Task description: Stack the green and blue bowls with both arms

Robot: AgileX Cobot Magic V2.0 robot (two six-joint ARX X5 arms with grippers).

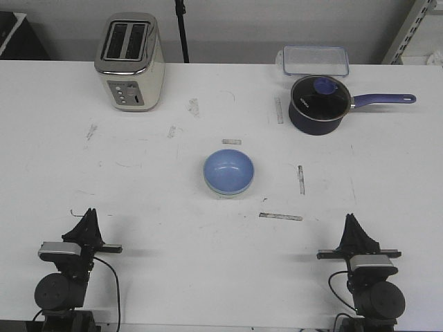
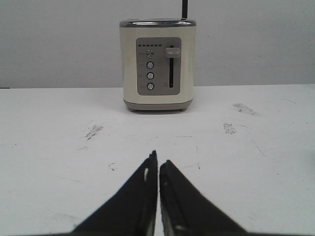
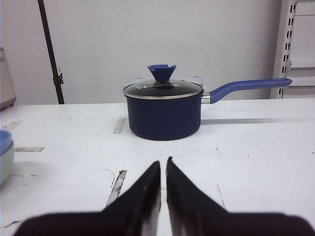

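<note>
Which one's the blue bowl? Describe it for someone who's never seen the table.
Start from the white table: a cream toaster stands at the far left and a dark saucepan at the far right. The blue bowl sits near the middle, nearer the robot than both, nested in a pale green bowl whose rim just shows. It is the only open, round, light blue dish.

Blue bowl (image 1: pixel 228 170): smooth, soft sheen, nested in a pale green bowl (image 3: pixel 4 164) of like finish. Toaster (image 2: pixel 158 64): cream glossy body, brushed-metal top and panel. Saucepan (image 3: pixel 164 112): matt dark-blue body, glass lid (image 3: pixel 163 88) with metal rim; bench (image 1: pixel 145 200): matt white, scuffed.
</note>
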